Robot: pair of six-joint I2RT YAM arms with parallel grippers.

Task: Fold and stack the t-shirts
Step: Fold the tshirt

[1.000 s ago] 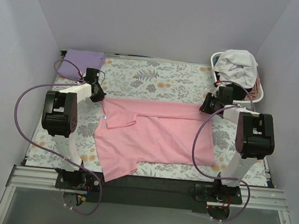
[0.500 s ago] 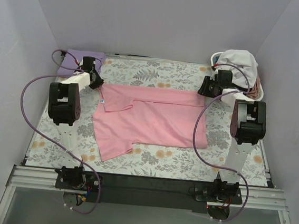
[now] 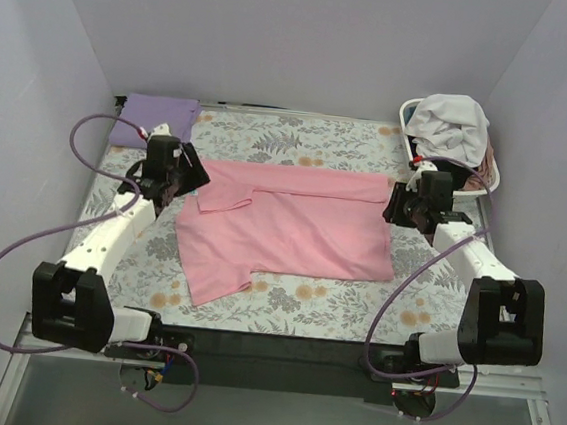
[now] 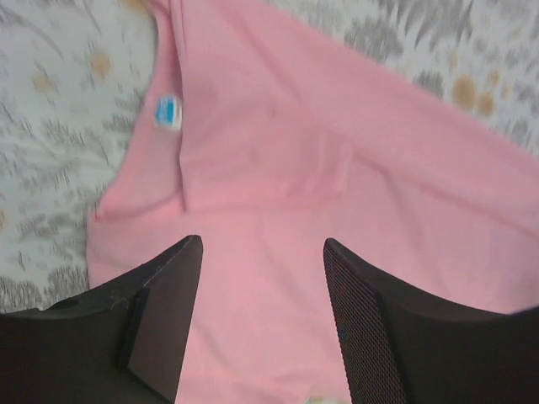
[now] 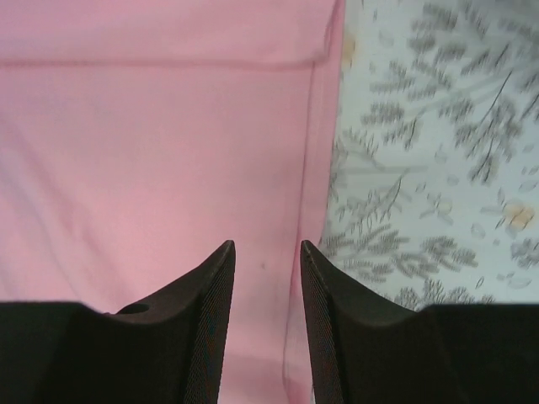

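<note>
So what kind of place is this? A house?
Probably a robot lab booth, not a house: plain walls box in one table, a left arm and right arm are bolted at its edge, with a pink shirt and basket on it.

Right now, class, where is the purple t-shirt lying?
In the top view, the purple t-shirt lies in the far left corner of the floral table cover, just beyond the left hand and apart from the pink t-shirt.

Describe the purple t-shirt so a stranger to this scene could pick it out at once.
Find the far left corner of the floral table cover. The lavender t-shirt lies there, folded flat. Its neighbour, the pink t-shirt, is spread wide in the middle.
</note>
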